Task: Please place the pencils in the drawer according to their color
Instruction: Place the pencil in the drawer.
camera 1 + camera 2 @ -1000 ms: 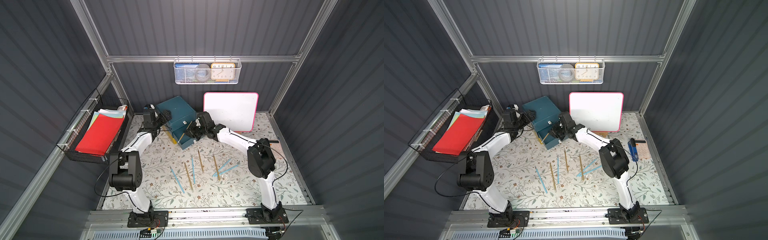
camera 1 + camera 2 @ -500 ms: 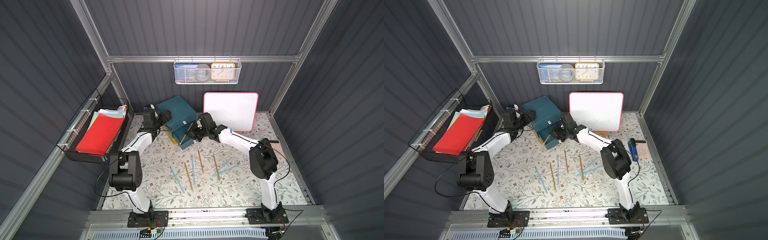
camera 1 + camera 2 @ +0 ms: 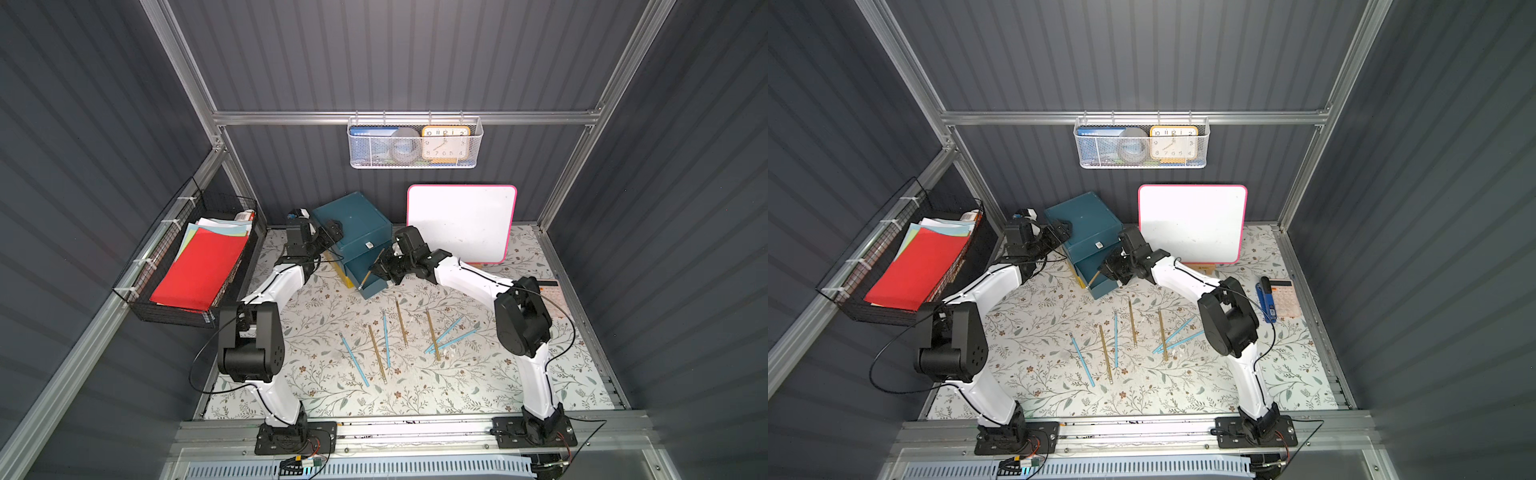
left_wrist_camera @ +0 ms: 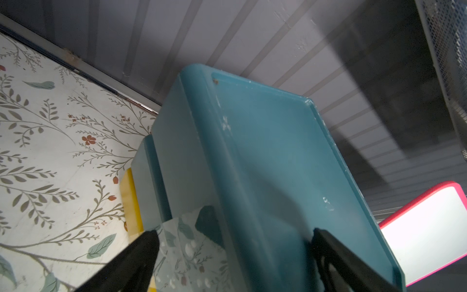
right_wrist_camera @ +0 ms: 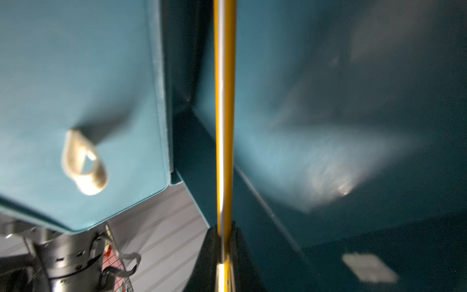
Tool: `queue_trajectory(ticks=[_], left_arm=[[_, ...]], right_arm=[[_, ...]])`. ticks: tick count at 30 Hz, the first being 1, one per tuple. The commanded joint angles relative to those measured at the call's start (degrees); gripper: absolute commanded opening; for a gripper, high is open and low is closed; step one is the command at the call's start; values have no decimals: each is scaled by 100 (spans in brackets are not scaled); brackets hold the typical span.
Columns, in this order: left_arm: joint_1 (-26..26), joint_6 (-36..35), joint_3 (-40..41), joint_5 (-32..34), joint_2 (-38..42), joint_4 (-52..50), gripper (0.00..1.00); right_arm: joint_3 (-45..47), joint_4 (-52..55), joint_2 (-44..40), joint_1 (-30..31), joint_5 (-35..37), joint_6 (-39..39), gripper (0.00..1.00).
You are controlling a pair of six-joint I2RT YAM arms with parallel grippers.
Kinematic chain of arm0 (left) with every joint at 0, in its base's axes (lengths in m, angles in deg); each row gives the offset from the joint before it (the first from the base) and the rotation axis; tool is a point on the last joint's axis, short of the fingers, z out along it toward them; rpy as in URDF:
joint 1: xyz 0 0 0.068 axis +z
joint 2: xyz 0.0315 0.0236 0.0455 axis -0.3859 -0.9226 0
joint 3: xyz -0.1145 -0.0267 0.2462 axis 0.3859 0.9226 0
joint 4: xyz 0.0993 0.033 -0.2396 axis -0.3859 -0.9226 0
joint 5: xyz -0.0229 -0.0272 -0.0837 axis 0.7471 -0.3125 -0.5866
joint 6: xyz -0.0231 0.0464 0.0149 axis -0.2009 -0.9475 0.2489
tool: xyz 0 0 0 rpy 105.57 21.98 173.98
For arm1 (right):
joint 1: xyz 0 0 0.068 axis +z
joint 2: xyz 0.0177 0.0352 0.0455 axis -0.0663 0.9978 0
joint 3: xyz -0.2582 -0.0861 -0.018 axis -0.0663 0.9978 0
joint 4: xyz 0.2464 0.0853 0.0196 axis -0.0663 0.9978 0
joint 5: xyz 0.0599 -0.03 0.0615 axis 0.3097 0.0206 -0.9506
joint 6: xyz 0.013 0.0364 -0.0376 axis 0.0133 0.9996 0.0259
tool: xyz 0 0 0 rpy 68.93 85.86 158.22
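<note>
Right jaws clamped on slim glossy yellow pencil [image 5: 224,126] at boxy teal cabinet [image 3: 353,222], left jaws apart

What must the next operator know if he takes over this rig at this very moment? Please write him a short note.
Left gripper: open, its fingers astride the top edge of the teal cabinet; whether they press it, I cannot tell.
Right gripper: shut on a yellow pencil, held slanted at the pulled-out drawer, not yet released.
On the mat: three yellow pencils and four blue pencils, loose. No red pencil shows.
Done: cannot tell; what already lies in the cabinet does not show.
Left: release the held pencil, then sort the seven on the mat by color.
</note>
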Motion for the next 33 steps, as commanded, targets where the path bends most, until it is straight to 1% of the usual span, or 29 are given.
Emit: queue_trajectory(ticks=[1,6,11,13,17,24,28,33], left_arm=[[-32,-89,-81,-43,13,-50,100],[-34,-76,-57,-53,14,-41,100],[-38,-56,-46,-60,14,-16,100],[-35,-61,-46,-49,14,-15,100],[-32,-62,-46,-54,22,-19,100],[-37,-46,-46,-51,25,-21,100],[-34,-43,-44,-55,31,-16,100],[-34,-43,-44,-55,32,-15,100]], right_arm=[[-332,309,208,-70,107,-68,0],[-450,329,316,-118,258,-40,0],[-649,586,353,-142,500,-198,0],[-682,620,363,-140,521,-245,2],[-721,713,351,-148,572,-310,12],[-742,771,353,-162,594,-356,16],[-751,803,343,-160,591,-391,22],[-751,807,318,-148,581,-435,23]])
